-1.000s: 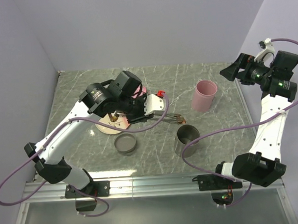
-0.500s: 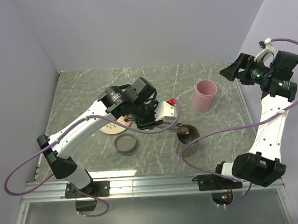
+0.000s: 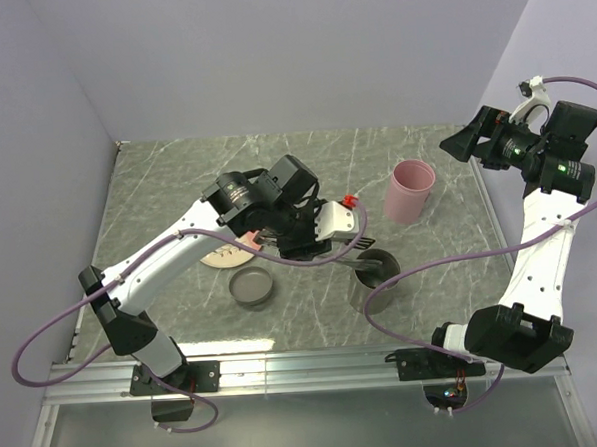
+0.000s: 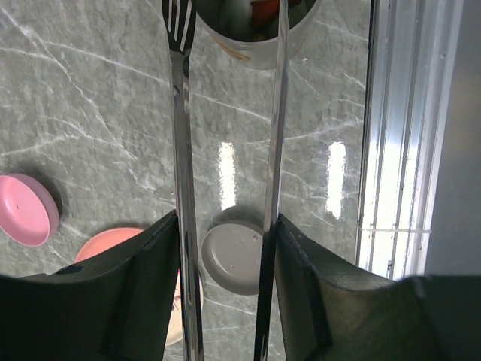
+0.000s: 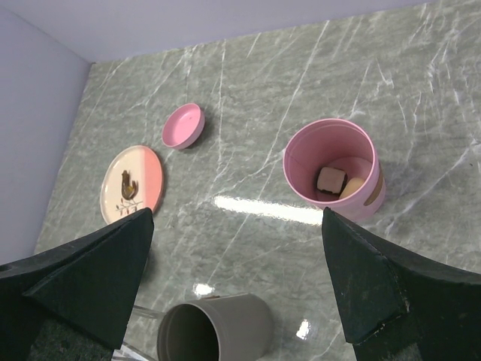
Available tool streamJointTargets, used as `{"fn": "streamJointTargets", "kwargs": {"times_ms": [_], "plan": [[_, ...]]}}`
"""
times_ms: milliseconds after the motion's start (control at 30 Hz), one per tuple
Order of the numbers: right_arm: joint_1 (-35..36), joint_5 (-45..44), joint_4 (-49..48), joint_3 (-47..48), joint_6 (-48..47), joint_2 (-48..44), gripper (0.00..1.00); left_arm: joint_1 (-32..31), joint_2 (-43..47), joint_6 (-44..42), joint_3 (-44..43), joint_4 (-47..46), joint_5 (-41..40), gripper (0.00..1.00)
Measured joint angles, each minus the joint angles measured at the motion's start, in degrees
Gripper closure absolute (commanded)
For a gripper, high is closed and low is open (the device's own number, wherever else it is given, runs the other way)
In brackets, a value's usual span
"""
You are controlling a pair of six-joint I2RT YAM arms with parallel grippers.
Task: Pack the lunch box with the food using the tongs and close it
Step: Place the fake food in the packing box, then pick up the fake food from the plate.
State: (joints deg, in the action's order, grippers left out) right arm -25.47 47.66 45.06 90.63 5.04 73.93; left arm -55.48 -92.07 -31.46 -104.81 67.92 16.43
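My left gripper (image 3: 322, 232) is part open on the tongs (image 3: 358, 246), its fingers pressing both silver arms (image 4: 180, 150). The arms stand apart, and their tips hang over the rim of the grey lunch box cup (image 3: 377, 271) (image 4: 248, 41). Reddish food (image 4: 263, 10) shows inside that cup. The pink lunch box cup (image 5: 335, 168) (image 3: 409, 189) holds a white piece (image 5: 330, 179) and a yellowish piece (image 5: 352, 186). My right gripper (image 5: 237, 218) (image 3: 465, 142) is open and empty, raised high at the right, well above the pink cup.
A grey lid (image 3: 252, 286) (image 4: 233, 257) lies on the table left of the grey cup. The pink-and-cream plate (image 5: 132, 184) (image 3: 223, 257) with a painted bird sits beside it. A pink lid (image 5: 184, 125) (image 4: 26, 210) lies further back. The metal rail (image 4: 391, 128) marks the near edge.
The left arm lowered the tongs a little over the grey cup. The brown piece between the tips a second ago is gone from them, and the arms have spread. The right arm stayed still.
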Motion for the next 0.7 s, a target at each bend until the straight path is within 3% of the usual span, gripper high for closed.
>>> {"fn": "streamJointTargets", "kwargs": {"times_ms": [200,433,700], "plan": [[0.0,0.02,0.02,0.0,-0.02,0.0,0.0,3.52,1.81,1.86,1.38,-0.35,0.52,0.46],[0.0,0.02,0.02,0.0,-0.31,0.0,0.0,27.15,8.7,7.02,8.52,-1.73,4.39,0.43],[0.0,0.15,-0.17,-0.39,-0.48,0.0,0.0,43.23,19.89,10.21,23.15,-2.23,4.37,0.45]]}}
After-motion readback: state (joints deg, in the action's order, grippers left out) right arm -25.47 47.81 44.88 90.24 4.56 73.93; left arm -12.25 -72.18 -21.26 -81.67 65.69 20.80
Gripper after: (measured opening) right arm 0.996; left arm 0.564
